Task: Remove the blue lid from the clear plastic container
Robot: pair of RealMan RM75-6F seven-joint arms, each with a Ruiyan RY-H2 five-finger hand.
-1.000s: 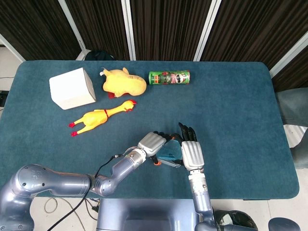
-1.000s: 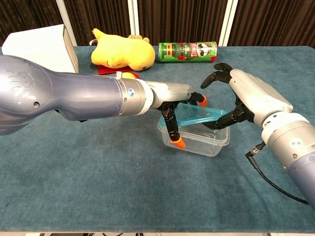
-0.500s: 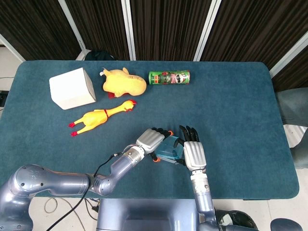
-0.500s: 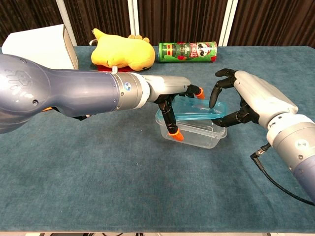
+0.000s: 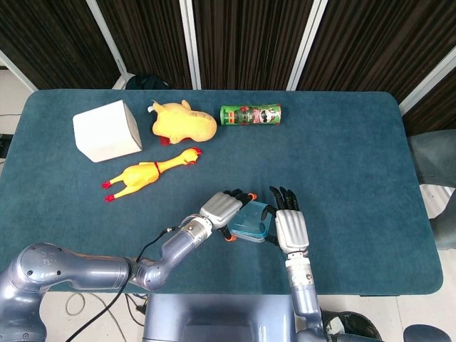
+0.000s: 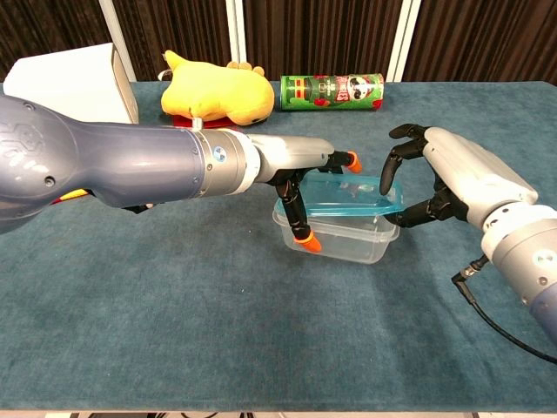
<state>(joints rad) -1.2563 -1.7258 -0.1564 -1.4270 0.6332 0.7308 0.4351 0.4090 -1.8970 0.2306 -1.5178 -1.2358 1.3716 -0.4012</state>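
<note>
Near edge of the table: the clear plastic container stands on the teal cloth, roughly central and close to the robot. The blue lid lies across its top, raised at the right edge and not sealed there.

The left hand reaches in from the left; its orange-tipped fingers curl down over the container's left wall and rim, holding that side, with one fingertip lying along the lid's far edge. The right hand sits at the container's right end, fingers bent and partly spread, with fingertips at the lid's right edge from above and below; whether they truly pinch the lid cannot be told.

In the head view both hands, left and right, flank the lid.

Middle distance, left: a yellow rubber chicken.

Far side, left to right: a white box, a yellow plush toy, and a green crisp can lying on its side.
</note>
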